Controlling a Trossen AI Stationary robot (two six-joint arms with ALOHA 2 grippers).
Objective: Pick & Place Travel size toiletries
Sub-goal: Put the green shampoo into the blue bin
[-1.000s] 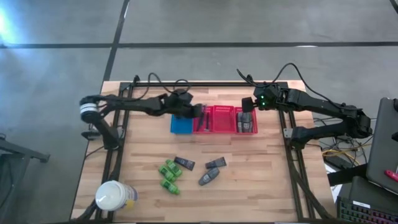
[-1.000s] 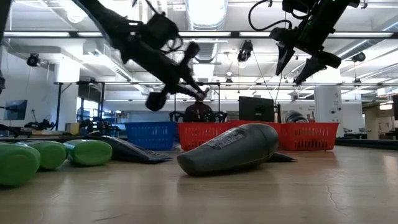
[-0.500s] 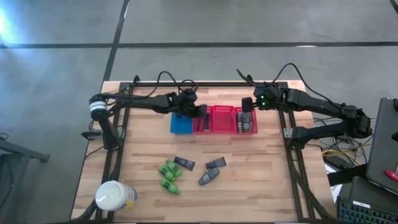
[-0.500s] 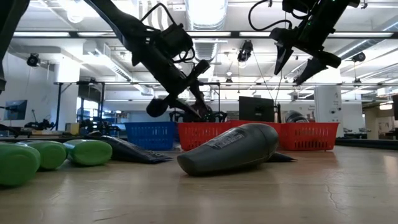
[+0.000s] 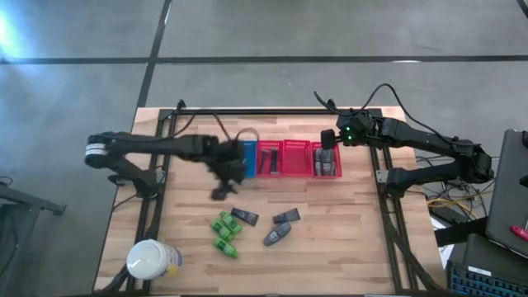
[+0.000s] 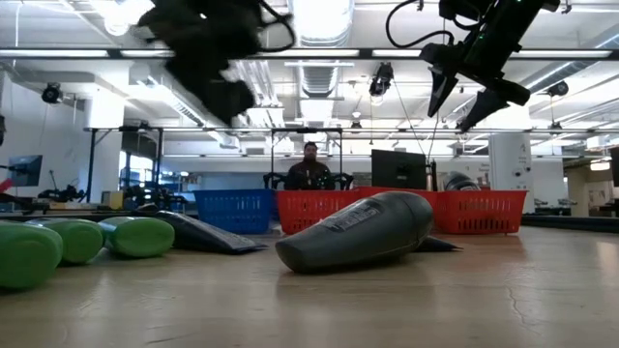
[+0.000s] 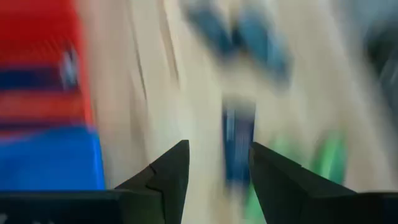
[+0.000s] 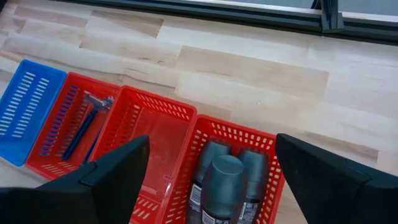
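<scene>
Loose travel size toiletries lie on their sides on the wooden table [image 5: 346, 239]: green bottles [image 5: 224, 233], two dark tubes [image 5: 244, 217] [image 5: 286, 217] and a grey oval container [image 5: 277, 235]. My left gripper [image 5: 221, 190] hangs open just beyond them, on the near side of the blue basket [image 5: 247, 158]; nothing shows between its fingers [image 7: 168, 174]. My right gripper [image 5: 327, 142] stands open above the rightmost red basket [image 8: 261, 149], which holds grey containers [image 8: 224, 174]. Razors [image 8: 84, 124] lie in the red basket next to the blue one.
A row of one blue and three red baskets [image 5: 295, 158] stands across the middle of the table's far half. A large white jar [image 5: 151, 260] sits at the near left corner. A person [image 6: 310, 169] sits in the room behind the table.
My left gripper has swung quickly from above the blue and red baskets toward the table's near edge and a little left, ending over the bare wood close to the loose toiletries. My right gripper has stayed above its basket.
</scene>
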